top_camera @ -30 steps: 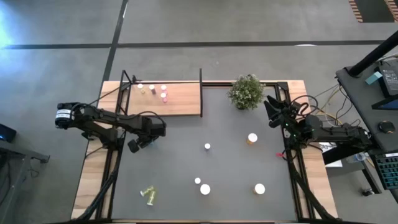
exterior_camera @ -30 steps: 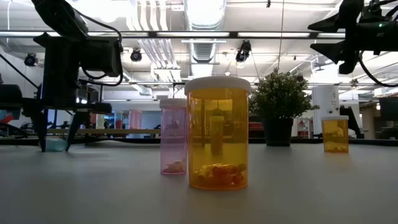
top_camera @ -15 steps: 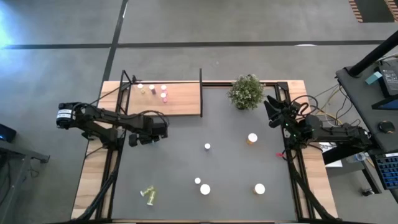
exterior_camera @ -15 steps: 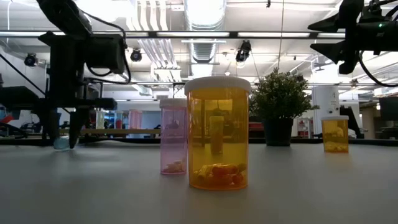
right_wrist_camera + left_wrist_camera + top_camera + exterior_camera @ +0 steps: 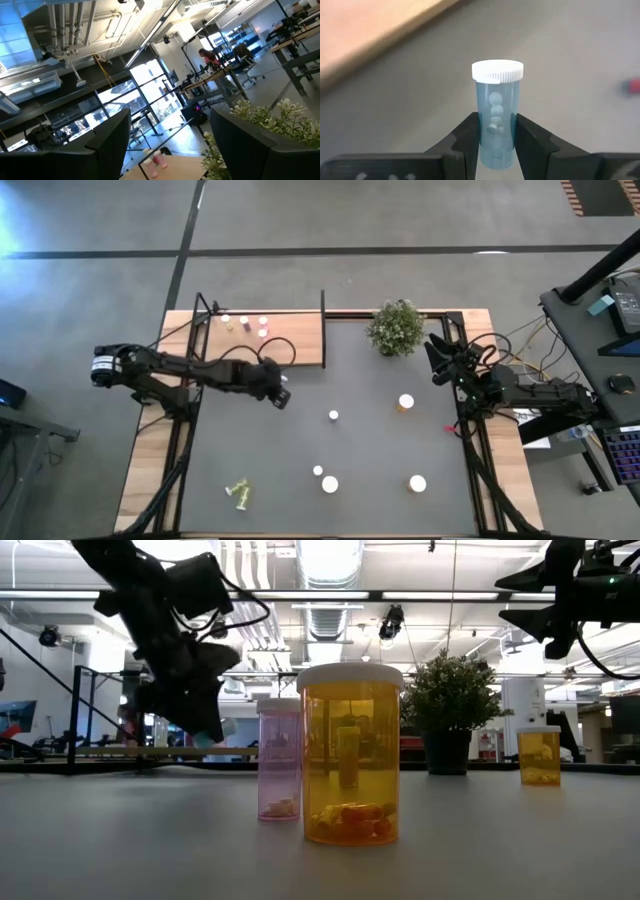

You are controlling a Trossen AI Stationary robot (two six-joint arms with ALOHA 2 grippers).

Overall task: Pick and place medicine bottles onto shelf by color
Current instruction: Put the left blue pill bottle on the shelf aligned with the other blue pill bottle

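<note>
**Jaws closed on a blue bottle, shelf at twelve o'clock**

Jaws of my left gripper [image 5: 497, 145] are pinched tight on the lower body of a small, translucent blue plastic medicine bottle with a ribbed white screw cap [image 5: 497, 117]. Its long axis lies across the fingers, cap end sticking out to the side, and a few pale round tablets show through the wall.

From above, the left gripper [image 5: 277, 388] hangs over the dark grey matte tabletop [image 5: 380, 430], just off the near edge of the flat light-wood shelf with thin black metal posts [image 5: 295, 340]. The shelf lies toward about twelve o'clock from the jaws. On its far part stand tiny white-capped bottles, the pink ones [image 5: 263, 327] beside paler ones I cannot sort by colour. I judge the next move to be a short carry onto the board; a free patch apart from the pink group looks the fit spot for blue.

My right gripper [image 5: 437, 360] waits at the table's three o'clock side, near a bushy green potted plant [image 5: 396, 326]; its two dark fingers stand well apart with nothing between them.

Left on the table are a smooth amber cylindrical bottle [image 5: 350, 755] with a white lid, a slimmer pink one [image 5: 279, 760] just beside it, and a yellow-green one lying on its side [image 5: 239, 494] at seven o'clock. The smooth round walls give the fingers little purchase, so I expect a tilted bottle could slip.
</note>
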